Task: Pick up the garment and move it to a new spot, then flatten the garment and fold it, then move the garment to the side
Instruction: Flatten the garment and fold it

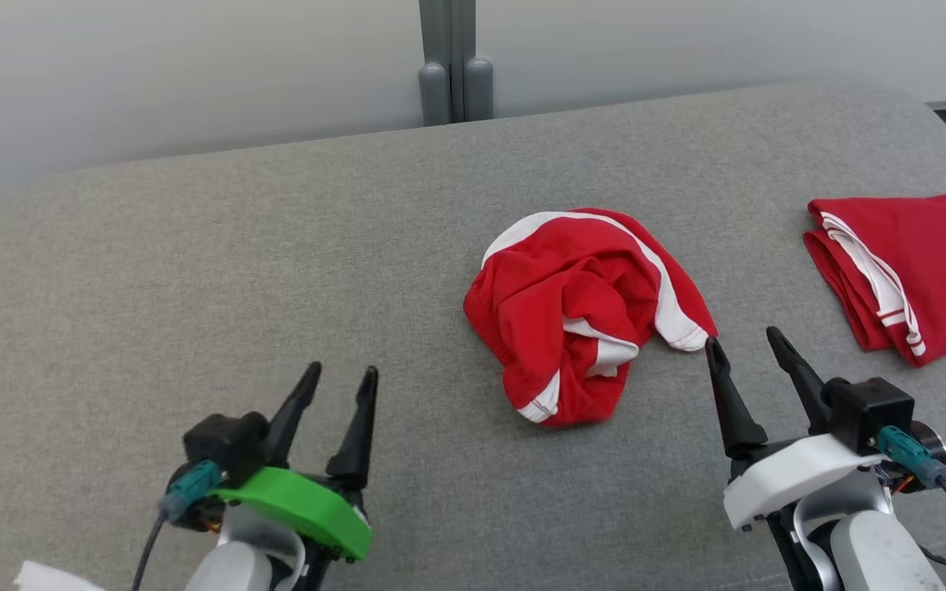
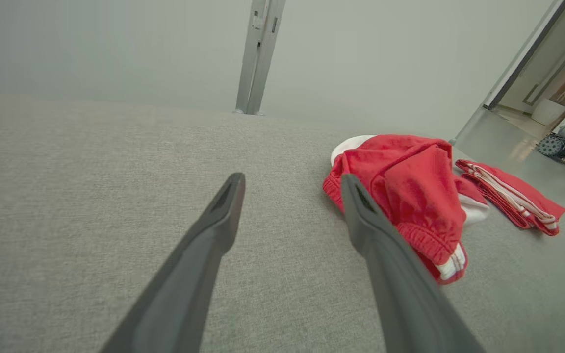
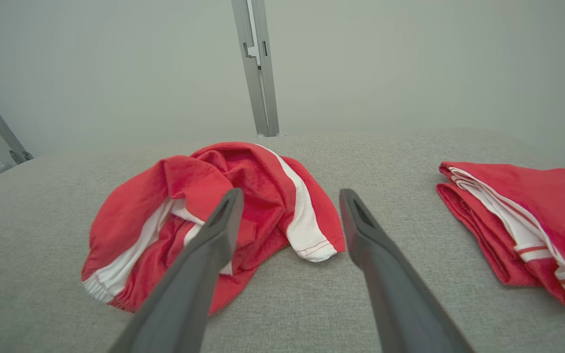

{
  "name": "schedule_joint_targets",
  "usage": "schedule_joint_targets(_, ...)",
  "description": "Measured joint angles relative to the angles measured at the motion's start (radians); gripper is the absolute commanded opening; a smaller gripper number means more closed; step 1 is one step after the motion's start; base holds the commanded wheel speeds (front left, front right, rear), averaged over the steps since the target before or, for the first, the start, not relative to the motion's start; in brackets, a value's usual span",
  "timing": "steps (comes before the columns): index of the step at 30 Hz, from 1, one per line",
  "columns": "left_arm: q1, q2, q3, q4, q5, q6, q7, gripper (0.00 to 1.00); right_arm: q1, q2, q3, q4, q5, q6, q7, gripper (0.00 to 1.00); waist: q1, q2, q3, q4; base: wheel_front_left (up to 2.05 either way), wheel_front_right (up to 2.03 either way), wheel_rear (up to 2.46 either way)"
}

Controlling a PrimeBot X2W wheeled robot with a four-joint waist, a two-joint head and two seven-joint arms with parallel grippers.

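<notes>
Black fingers of our left hand [image 1: 342, 369] stand parted in a narrow V with nothing between them. It hangs over bare grey surface [image 1: 194, 271] at the lower left of the head view. A green cover [image 1: 300, 505] wraps its wrist, and a teal plug [image 1: 191, 484] sits on the small camera beside it. In that hand's own view the fingers point across open cloth. The right finger overlaps the near edge of the garment in the picture, though the head view shows the hand well apart from it.

Our right hand [image 1: 742, 336] is likewise spread and holds nothing. Its wrist carries a white cover [image 1: 785, 476]. Its left fingertip [image 1: 713, 345] lies just beside the white-hemmed corner of the garment [image 1: 580, 312]; we cannot tell whether the two touch. In the right wrist view the left finger crosses in front of the crumpled heap, while the right finger points at bare surface.

Red with white bands, the garment is bunched into a loose mound a little right of the surface's middle. It lies between our two hands and nearer the right one. An elastic waistband [image 2: 427, 240] shows along its near edge in the left wrist view.

Farther right, well apart from the heap, a folded garment [image 1: 925, 254] of the same red and white lies flat by the surface's right edge. Behind the surface stands a pale wall [image 1: 153, 74] with a grey post [image 1: 455, 57].
</notes>
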Motion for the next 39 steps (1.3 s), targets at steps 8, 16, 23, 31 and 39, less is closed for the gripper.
schedule_joint_targets(8,-0.087,0.023,-0.258,0.081,-0.225,-0.001,0.170,1.00,-0.058,0.014,0.071,0.034,0.015,0.000,-0.020,1.00,0.0000,0.0000,0.045,-0.070,0.00,0.00,0.00)
schedule_joint_targets(16,-0.156,0.036,-0.351,0.139,-0.332,-0.001,0.178,1.00,-0.086,0.017,0.087,0.070,0.021,0.000,-0.050,1.00,0.0000,0.0000,0.088,-0.146,0.00,0.00,0.00)
schedule_joint_targets(23,-0.193,0.052,-0.381,0.142,-0.399,-0.001,0.111,1.00,-0.089,0.018,0.082,0.087,0.021,0.000,-0.062,1.00,0.0000,0.0000,0.107,-0.188,0.00,0.00,0.00)
schedule_joint_targets(31,-0.218,0.073,-0.446,0.106,-0.485,-0.001,0.075,0.00,-0.089,0.021,0.072,0.094,0.019,0.000,-0.063,1.00,0.0000,0.0000,0.098,-0.180,0.00,0.00,0.00)
schedule_joint_targets(39,-0.343,0.081,-0.518,0.063,-0.520,-0.001,0.044,0.00,-0.090,0.020,0.072,0.096,0.018,0.000,-0.062,1.00,0.0000,0.0000,0.081,-0.168,0.00,0.00,0.00)
